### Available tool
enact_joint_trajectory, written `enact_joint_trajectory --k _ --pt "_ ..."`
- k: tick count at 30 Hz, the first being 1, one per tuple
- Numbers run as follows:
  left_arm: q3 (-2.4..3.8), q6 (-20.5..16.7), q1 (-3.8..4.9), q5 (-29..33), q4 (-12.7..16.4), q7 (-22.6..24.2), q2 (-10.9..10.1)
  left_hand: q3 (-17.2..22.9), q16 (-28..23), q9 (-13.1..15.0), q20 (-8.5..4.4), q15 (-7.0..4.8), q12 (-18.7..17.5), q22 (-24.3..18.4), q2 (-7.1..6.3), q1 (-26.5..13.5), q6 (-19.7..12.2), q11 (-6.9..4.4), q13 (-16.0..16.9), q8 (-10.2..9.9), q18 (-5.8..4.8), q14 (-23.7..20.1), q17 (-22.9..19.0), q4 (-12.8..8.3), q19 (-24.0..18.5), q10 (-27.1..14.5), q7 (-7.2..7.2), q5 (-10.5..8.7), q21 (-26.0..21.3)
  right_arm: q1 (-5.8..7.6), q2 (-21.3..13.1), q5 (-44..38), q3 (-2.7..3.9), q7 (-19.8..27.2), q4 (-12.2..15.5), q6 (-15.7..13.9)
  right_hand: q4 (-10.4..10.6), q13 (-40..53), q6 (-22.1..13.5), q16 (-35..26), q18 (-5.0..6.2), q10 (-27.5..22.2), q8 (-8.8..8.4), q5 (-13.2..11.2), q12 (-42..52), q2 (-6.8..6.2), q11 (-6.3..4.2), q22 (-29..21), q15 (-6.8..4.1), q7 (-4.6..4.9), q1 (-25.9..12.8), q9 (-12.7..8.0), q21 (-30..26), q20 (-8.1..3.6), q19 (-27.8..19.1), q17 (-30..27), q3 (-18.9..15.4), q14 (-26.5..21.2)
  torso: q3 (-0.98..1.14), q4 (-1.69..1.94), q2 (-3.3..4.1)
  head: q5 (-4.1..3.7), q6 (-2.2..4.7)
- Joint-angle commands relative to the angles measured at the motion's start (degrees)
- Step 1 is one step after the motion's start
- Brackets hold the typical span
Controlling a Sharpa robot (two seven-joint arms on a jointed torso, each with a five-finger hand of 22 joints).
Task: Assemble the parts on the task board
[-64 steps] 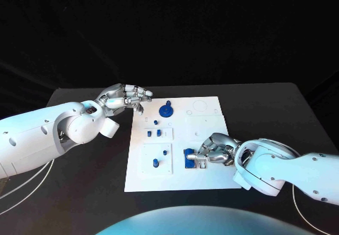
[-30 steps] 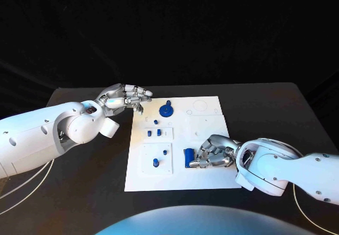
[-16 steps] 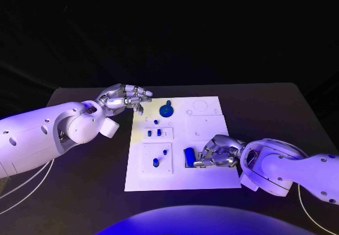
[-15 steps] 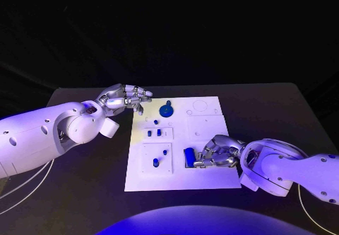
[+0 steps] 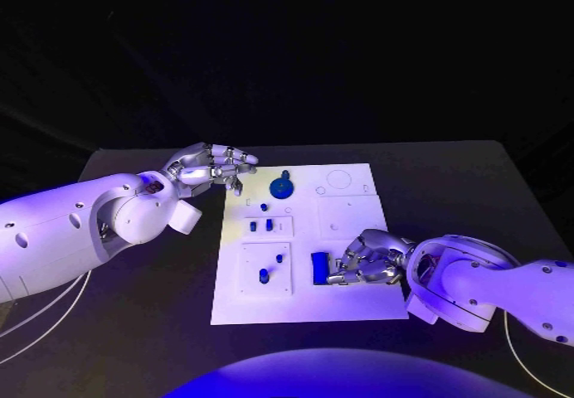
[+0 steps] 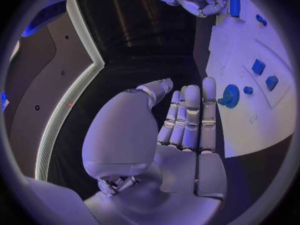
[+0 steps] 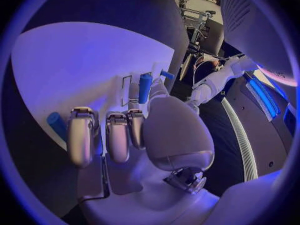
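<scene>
White plate: task board lies flat in the middle of the black table, its face cut with shallow framed recesses.
Blue block: upright rectangular part, deep blue, standing on the board's near half just beside the right hand's fingertips; whether they touch it cannot be told from the head view.
Right hand: right hand rests low over the board with its fingers curled in toward the block; the right wrist view shows the fingers bent down onto the white surface, with a blue cylinder standing just beyond them and another blue part beside the outermost finger. A firm hold cannot be made out.
Blue disc: round part with a small stem on the board's far half, near the left hand's fingertips but apart from them.
Left hand: left hand hovers at the board's far left corner, fingers apart, holding nothing; the left wrist view shows its fingers straight and side by side.
Small blue pieces: two pegs in a framed recess and two more in the recess nearer the robot, well apart from either hand.
</scene>
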Motion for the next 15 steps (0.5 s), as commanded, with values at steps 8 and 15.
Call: enact_joint_trajectory --k 8,15 --pt "0.03 0.86 0.01 -0.02 0.19 0.31 -0.04 0.28 -0.21 0.09 0.24 0.31 0.34 -0.08 -0.01 -0.34 -0.45 0.02 -0.08 0.30 0.84 0.01 -0.09 -0.09 0.17 -0.28 0.11 0.34 -0.21 -0.05 -0.08 -0.57 -0.01 0.99 0.11 0.89 -0.19 10.56 -0.09 0.27 -0.96 3.48 0.44 0.22 0.45 -0.47 -0.40 12.89 -0.32 -0.22 0.17 0.16 0.33 -0.22 3.66 11.37 -0.21 5.44 0.04 0.01 -0.02 0.03 -0.15" --pt "0.03 0.79 0.01 -0.02 0.16 0.42 0.01 0.28 -0.21 0.09 0.24 0.31 0.34 -0.08 -0.01 -0.34 -0.45 0.02 -0.08 0.30 0.84 0.01 -0.09 -0.09 0.17 -0.28 0.11 0.34 -0.21 -0.05 -0.34 -1.22 -0.01 1.28 0.02 -0.75 -0.47 10.55 -0.29 0.23 -0.94 3.46 0.29 0.29 0.36 0.42 -0.56 12.86 -0.46 -0.40 3.15 0.10 0.24 -0.33 3.64 11.28 0.81 5.42 0.08 -0.04 -0.05 0.07 0.01"
